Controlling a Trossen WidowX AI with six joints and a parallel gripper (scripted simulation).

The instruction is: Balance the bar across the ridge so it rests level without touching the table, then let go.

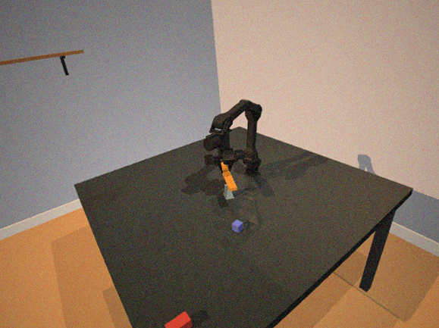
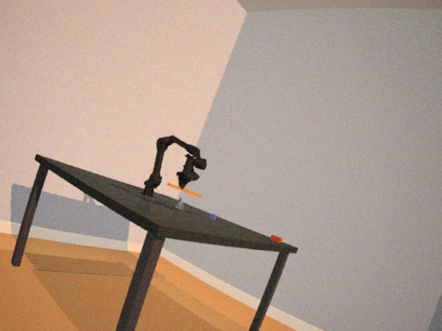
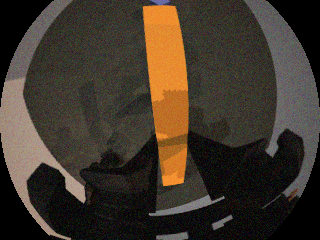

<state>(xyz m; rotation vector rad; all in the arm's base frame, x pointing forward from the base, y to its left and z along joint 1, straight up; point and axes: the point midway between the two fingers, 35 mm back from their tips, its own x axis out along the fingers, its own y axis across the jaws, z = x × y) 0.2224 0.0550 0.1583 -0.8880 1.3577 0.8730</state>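
The orange bar (image 1: 231, 182) (image 2: 193, 194) (image 3: 167, 60) is held in the air by my gripper (image 1: 225, 170) (image 2: 182, 187) (image 3: 171, 136), which is shut on it near the middle of its length and points down. The pale grey ridge (image 1: 228, 194) (image 2: 180, 205) stands on the dark table (image 1: 149, 212) (image 2: 124, 205). In the exterior view the bar is above the ridge with a visible gap between them, and its ends are clear of the table. The ridge is hidden in the wrist view, where the bar covers the middle.
A small blue cube (image 1: 237, 226) (image 2: 212, 216) (image 3: 161, 2) lies on the table beyond the ridge, on the side away from the arm's base. A red block (image 1: 178, 326) (image 2: 276, 238) lies much farther out, near the table's far end from the base.
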